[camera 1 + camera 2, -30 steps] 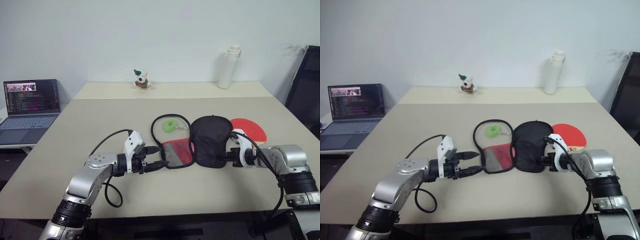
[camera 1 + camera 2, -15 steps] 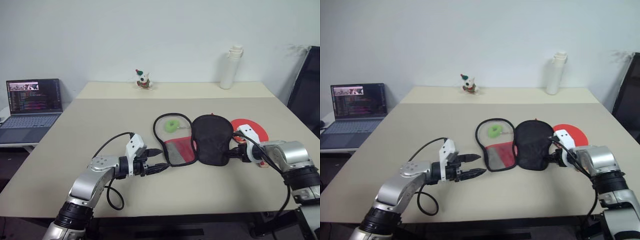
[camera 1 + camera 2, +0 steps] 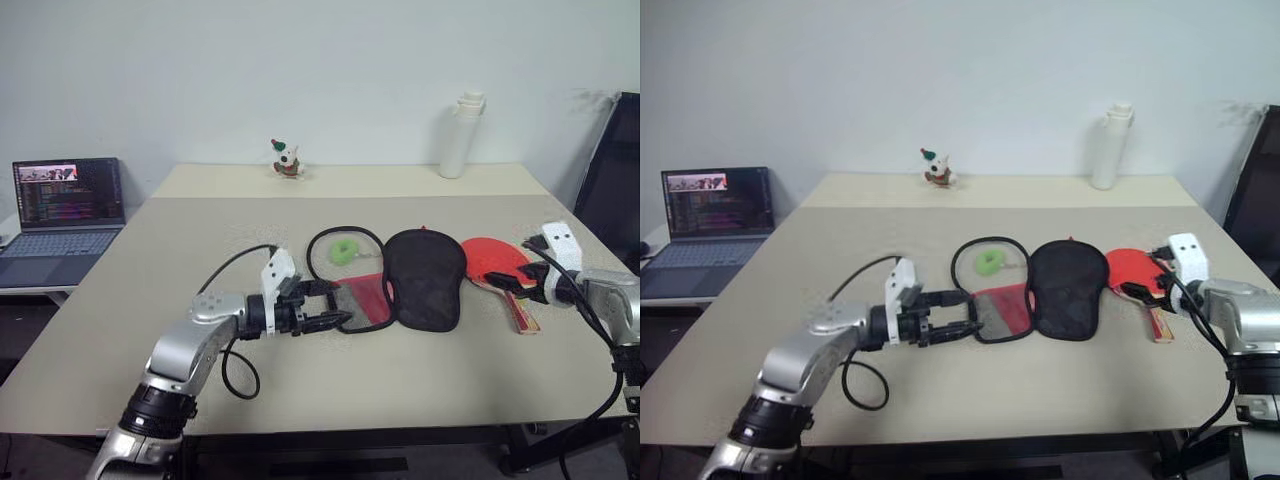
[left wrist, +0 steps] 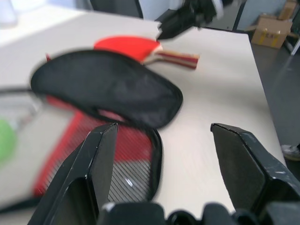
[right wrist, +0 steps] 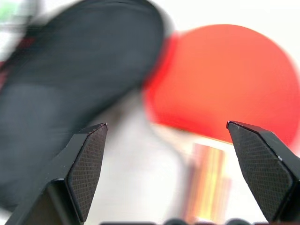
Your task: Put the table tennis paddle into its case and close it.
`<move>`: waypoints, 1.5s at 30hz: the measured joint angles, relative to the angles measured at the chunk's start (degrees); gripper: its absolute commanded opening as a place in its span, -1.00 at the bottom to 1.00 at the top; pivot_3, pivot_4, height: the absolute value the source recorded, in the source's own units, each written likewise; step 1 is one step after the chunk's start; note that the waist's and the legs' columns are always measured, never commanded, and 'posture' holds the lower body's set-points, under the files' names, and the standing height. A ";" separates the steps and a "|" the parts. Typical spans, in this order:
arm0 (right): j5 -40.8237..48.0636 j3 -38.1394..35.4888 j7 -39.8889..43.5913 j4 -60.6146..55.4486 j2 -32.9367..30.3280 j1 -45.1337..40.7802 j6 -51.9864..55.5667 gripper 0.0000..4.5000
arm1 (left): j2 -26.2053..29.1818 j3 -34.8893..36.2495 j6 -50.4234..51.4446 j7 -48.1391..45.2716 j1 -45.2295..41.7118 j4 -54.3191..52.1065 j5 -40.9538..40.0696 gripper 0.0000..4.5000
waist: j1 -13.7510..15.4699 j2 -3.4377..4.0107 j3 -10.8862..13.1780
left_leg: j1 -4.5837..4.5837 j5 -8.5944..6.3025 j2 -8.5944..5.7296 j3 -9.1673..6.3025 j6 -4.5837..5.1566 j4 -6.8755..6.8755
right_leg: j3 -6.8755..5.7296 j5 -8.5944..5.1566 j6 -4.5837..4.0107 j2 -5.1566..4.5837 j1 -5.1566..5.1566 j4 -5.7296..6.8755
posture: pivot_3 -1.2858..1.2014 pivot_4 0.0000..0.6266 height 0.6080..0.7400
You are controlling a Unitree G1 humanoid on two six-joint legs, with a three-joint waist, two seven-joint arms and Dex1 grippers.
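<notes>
Step in hand, reaching for the table tennis paddle (image 3: 497,263) flat on the desk (image 3: 200,240) beside the opened case (image 3: 400,285): our right gripper (image 3: 523,279) fingers wide above its handle, left gripper (image 3: 322,305) fingers apart, empty, at the case's edge; next we lower and grasp the handle.

One paddle (image 3: 495,262), one case (image 3: 423,279), one bottle (image 3: 461,135), one laptop (image 3: 58,217), one toy figurine (image 3: 286,159).

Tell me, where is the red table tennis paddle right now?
The table tennis paddle lies flat on the table, on the robot's right, just beside the black flap of the open case, with the open right gripper over its handle.
</notes>
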 measured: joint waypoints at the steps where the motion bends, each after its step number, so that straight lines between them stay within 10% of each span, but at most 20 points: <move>1: -0.41 0.19 -0.34 1.23 0.51 0.18 -0.83 0.98 | -0.04 -0.20 -0.03 -0.40 -0.64 0.06 0.01 0.54 | -0.13 0.00 0.00 | 0.00 0.00 0.01 0.04 0.00 -0.01 | 0.03 0.00 0.00 0.02 -0.01 0.00 | 0.03 -0.52 1.00; 17: -4.37 0.75 -4.24 17.64 4.97 -4.21 -6.99 0.98 | 0.00 -1.47 -1.21 -2.42 -1.14 1.44 1.01 0.54 | -0.24 0.01 0.00 | 0.08 0.00 0.04 0.08 0.00 0.02 | 0.10 0.01 -0.01 0.06 0.01 0.06 | 0.03 -0.52 1.00; 29: -6.16 -0.85 -8.23 22.59 6.81 -5.99 -11.68 -0.51 | 0.58 -1.46 -2.65 -3.36 0.00 1.76 1.97 0.54 | -0.34 -0.01 -0.01 | 0.21 0.00 0.07 0.21 0.00 0.04 | 0.30 0.08 0.01 0.11 0.07 0.08 | 0.03 -0.52 1.00; 45: -0.65 -9.77 -14.88 3.00 6.82 -10.19 -0.69 -0.51 | 2.47 -0.96 -3.01 -3.30 2.02 1.80 2.09 0.54 | -0.31 0.25 0.15 | 0.08 -0.01 0.11 0.26 0.01 -0.04 | 0.71 0.26 -0.12 0.18 -0.21 0.01 | 0.03 -0.52 1.00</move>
